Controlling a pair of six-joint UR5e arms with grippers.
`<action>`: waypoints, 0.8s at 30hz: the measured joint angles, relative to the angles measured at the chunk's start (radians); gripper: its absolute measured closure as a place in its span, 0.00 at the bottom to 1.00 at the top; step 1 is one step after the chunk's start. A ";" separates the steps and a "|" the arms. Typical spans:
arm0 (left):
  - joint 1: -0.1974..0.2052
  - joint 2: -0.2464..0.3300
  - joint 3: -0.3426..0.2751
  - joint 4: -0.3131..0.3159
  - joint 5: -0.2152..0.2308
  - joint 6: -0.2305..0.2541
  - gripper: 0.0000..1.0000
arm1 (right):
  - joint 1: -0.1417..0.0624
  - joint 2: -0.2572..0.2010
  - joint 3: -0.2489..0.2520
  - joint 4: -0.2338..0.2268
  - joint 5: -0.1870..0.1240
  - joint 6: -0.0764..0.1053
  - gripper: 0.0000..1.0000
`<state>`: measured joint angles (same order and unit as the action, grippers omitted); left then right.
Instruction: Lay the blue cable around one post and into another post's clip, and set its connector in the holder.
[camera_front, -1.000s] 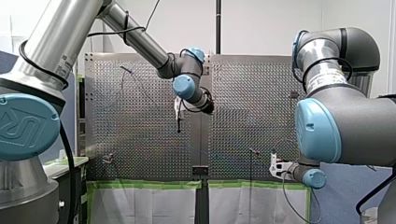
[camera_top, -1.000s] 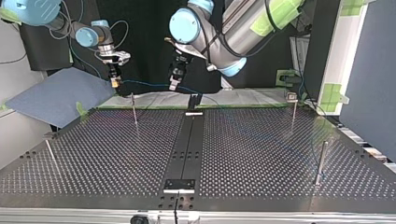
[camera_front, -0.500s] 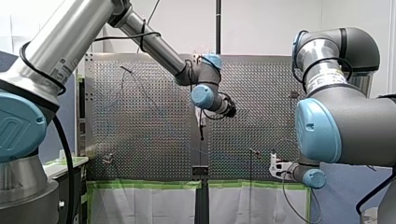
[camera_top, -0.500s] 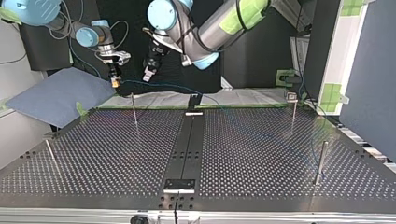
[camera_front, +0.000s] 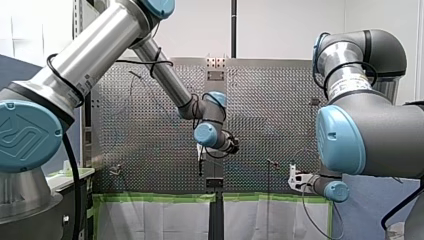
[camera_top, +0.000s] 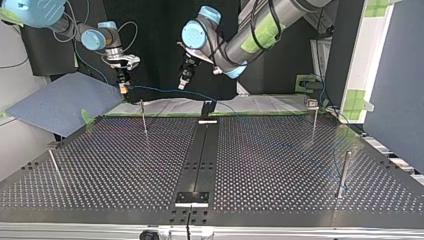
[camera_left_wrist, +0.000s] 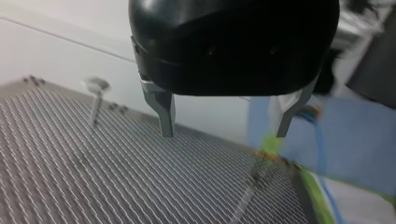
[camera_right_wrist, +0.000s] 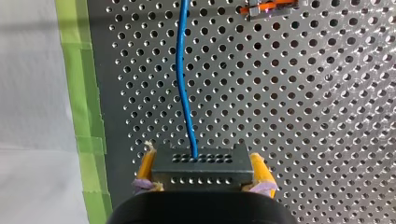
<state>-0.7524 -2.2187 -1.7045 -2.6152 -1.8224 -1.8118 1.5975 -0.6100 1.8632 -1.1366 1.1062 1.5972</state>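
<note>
Shut tight on the black connector (camera_right_wrist: 198, 165) with my right gripper (camera_right_wrist: 200, 183), one yellow pad (camera_right_wrist: 145, 165) pressed against each short end. A rectangular block, matte, with rows of small round holes on the face turned away from the gripper; long axis across, from pad to pad. Out of the middle of that face, the blue cable (camera_right_wrist: 183, 79): thin, smooth and round, pointing straight ahead from the connector with only a slight bend over the perforated metal board (camera_right_wrist: 303, 116). Far ahead of the connector and just beside the cable, a small clip (camera_right_wrist: 268, 7) of orange and metal. To one side of the connector, strips of green tape (camera_right_wrist: 86, 116) along the board's edge.

Wide apart and holding nothing: the two flat metal fingers (camera_left_wrist: 164, 114) of my left gripper (camera_left_wrist: 224, 126), under a glossy, rounded black body. In the top view, hanging in the air near the connector, to its right, a little above the cable's line. In the left wrist view, cable off to the side of one finger, not between the two.

Just in front of the connector in the top view, a thin metal post (camera_top: 143, 117). From the connector toward that view's right, the cable in a shallow sag, off the board, up to a black bracket (camera_top: 207, 107). Well apart from the connector, further right, a second slim post (camera_top: 314, 122) with a small head.
</note>
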 joint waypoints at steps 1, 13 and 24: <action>0.005 -0.008 -0.003 0.008 0.004 0.007 0.00 | 0.000 0.000 0.000 0.001 0.000 0.000 1.00; -0.015 -0.107 -0.005 0.107 0.028 0.029 0.00 | 0.001 0.000 0.000 0.004 0.000 0.000 1.00; -0.025 -0.195 0.036 0.195 0.014 0.049 0.00 | 0.002 0.000 -0.001 0.004 0.000 0.000 1.00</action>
<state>-0.7770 -2.4139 -1.6686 -2.4198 -1.8079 -1.7630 1.5992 -0.6100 1.8625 -1.1322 1.1061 1.5972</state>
